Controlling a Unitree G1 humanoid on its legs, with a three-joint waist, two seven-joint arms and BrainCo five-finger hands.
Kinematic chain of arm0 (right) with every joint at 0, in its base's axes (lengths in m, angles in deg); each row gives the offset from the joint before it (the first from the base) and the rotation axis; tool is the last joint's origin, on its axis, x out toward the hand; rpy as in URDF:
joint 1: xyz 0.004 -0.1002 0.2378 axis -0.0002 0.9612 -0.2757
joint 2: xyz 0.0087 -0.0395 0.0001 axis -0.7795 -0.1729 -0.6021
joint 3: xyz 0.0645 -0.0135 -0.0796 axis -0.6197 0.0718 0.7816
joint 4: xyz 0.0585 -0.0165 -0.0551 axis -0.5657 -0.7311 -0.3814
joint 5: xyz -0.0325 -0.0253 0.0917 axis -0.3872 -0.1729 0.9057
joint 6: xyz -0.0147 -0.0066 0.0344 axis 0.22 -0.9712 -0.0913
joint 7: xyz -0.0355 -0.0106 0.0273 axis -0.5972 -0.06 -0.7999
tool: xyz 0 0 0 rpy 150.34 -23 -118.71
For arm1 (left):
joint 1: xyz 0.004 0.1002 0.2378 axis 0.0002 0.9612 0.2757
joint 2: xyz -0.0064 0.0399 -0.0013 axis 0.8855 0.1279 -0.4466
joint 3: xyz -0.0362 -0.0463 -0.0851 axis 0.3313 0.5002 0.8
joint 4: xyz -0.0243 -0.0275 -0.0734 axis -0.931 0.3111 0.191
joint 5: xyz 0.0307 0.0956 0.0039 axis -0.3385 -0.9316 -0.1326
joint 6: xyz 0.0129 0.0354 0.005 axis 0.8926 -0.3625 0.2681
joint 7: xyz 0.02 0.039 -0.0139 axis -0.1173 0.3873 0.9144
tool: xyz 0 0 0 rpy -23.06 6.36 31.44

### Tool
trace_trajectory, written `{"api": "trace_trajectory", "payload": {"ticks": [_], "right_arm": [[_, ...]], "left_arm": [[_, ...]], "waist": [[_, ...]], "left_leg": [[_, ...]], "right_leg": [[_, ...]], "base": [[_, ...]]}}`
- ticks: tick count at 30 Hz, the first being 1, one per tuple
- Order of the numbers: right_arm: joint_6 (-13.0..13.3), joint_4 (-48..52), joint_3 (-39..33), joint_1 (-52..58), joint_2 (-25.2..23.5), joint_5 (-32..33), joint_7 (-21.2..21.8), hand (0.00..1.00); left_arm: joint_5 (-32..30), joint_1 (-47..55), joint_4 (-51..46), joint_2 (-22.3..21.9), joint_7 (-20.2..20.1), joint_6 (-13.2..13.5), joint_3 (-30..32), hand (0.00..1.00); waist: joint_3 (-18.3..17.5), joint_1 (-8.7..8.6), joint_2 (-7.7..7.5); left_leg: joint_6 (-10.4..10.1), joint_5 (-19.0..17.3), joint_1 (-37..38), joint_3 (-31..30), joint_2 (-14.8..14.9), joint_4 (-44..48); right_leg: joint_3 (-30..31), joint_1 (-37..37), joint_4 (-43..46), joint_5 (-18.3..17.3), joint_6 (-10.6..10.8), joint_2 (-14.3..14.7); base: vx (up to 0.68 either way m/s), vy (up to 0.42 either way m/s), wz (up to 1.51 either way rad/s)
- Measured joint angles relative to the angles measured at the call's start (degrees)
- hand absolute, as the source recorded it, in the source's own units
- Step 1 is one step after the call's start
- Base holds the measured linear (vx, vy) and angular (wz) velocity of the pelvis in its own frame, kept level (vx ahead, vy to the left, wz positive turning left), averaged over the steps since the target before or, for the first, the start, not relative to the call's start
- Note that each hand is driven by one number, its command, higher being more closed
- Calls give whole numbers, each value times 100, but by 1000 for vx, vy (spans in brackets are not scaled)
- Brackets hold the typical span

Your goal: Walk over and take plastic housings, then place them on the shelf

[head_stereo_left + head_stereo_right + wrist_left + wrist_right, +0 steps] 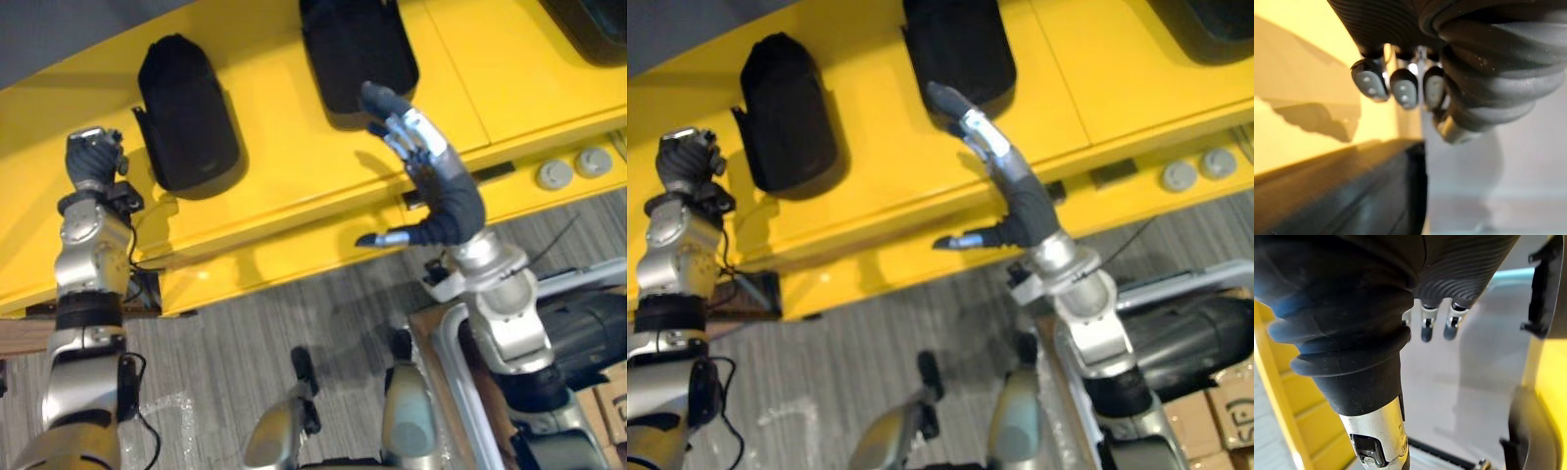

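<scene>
- Yellow shelf (pixel 294 166) spans top of frame; black plastic housing (pixel 188 116) lies upper left, second housing (pixel 358 49) top centre.
- Right hand (pixel 419 149) fingers straight, empty, fingertips by second housing's lower edge.
- Left hand (pixel 93 157) curled, empty, far left.

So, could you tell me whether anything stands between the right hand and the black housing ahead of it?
Nothing visible does. The right hand, fingers open, reaches the near edge of the middle black plastic housing on the yellow shelf; whether they touch cannot be told.
</scene>
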Motion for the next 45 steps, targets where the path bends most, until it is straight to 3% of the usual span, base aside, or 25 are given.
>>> {"api": "trace_trajectory", "payload": {"ticks": [1,8,12,14,15,18,20,22,24,29,35,37,39,43,45], "right_arm": [[16,90,80,3,3,-2,1,0],[71,126,139,248,-3,-34,-59,0],[140,152,132,824,-20,-104,-135,0],[236,153,137,1055,-49,-221,-134,0],[254,153,132,1269,-103,-235,-137,0],[246,153,134,1702,-257,-232,-106,0],[227,146,137,2076,-441,-277,-55,0],[227,116,139,2264,-566,-416,-62,0],[232,-81,182,2289,-680,-513,-198,0],[192,-653,200,2273,-1008,-265,-536,0],[117,-1113,307,2275,-1101,89,-624,0],[105,-1113,355,2255,-1108,91,-504,0],[19,-1158,508,2221,-1077,93,-112,0],[-195,-1560,984,1993,-830,75,529,0],[-209,-1631,1062,1961,-775,56,605,0]], "left_arm": [[0,-6,5,1,-2,-18,-4,0],[-13,-334,211,216,4,100,-55,0],[-200,-245,-300,543,241,578,77,0],[-396,324,-1047,528,265,894,361,0],[-534,816,-1520,351,259,1062,547,0],[-746,1964,-2561,-272,241,1189,806,0],[-935,3296,-3785,-1198,196,1235,902,0],[-1173,4121,-4333,-1866,173,1299,866,0],[-1410,4967,-4551,-2550,265,1378,779,0],[-1813,5906,-4560,-3115,725,1426,245,0],[-1663,6322,-4504,-3430,597,1662,-127,0],[-1630,6316,-4511,-3421,442,1834,-297,0],[-1878,6289,-4536,-3376,264,1925,-469,0],[-1903,6108,-4538,-3364,21,1929,-574,0],[-1898,6066,-4538,-3346,-10,1925,-639,0]], "waist": [[0,9,0],[-1,8,-2],[-51,45,-61],[-352,80,-53],[-631,127,-74],[-1176,259,-141],[-1582,425,-230],[-1707,511,-302],[-1838,703,-406],[-2023,903,-593],[-2237,984,-776],[-2257,1028,-785],[-2270,1089,-805],[-2274,1156,-836],[-2278,1161,-858]], "left_leg": [[1,1,-6,-3,-3,0],[5,2,47,-119,36,0],[15,-15,432,-144,122,-2],[-7,-99,485,-144,178,-3],[-25,-139,529,-141,206,-4],[-72,-237,708,-157,265,-4],[-115,-332,845,-187,283,-5],[-122,-363,887,-316,308,-6],[-134,-373,908,-363,318,-36],[-152,-381,888,-459,297,-44],[-187,-313,734,-665,293,-44],[-149,-268,709,-746,283,-44],[-152,-265,703,-768,286,-43],[-152,-265,655,-795,283,-44],[-152,-253,600,-840,280,-44]], "right_leg": [[-2,1,-3,1,1,-2],[-167,238,-196,50,19,33],[-363,913,-614,112,13,137],[-471,1115,-902,195,14,212],[-504,1280,-1148,270,25,266],[-614,1676,-1549,358,30,336],[-731,1956,-1755,360,32,387],[-876,2112,-1820,359,31,423],[-967,2182,-1855,330,9,433],[-1089,2229,-1855,284,-3,406],[-1297,2229,-1866,282,-9,414],[-1398,2250,-1866,309,-9,409],[-1428,2258,-1861,319,-1,412],[-1454,2245,-1861,320,-1,412],[-1494,2218,-1861,320,-1,413]], "base": [[0,0,0],[43,-17,7],[76,-9,10],[70,-2,3],[122,-4,0],[124,-10,5],[104,-11,15],[16,-9,27],[-66,-11,20],[-66,5,11],[-3,-6,19],[11,-12,18],[11,-8,8],[0,-4,3],[-6,-14,14]]}}
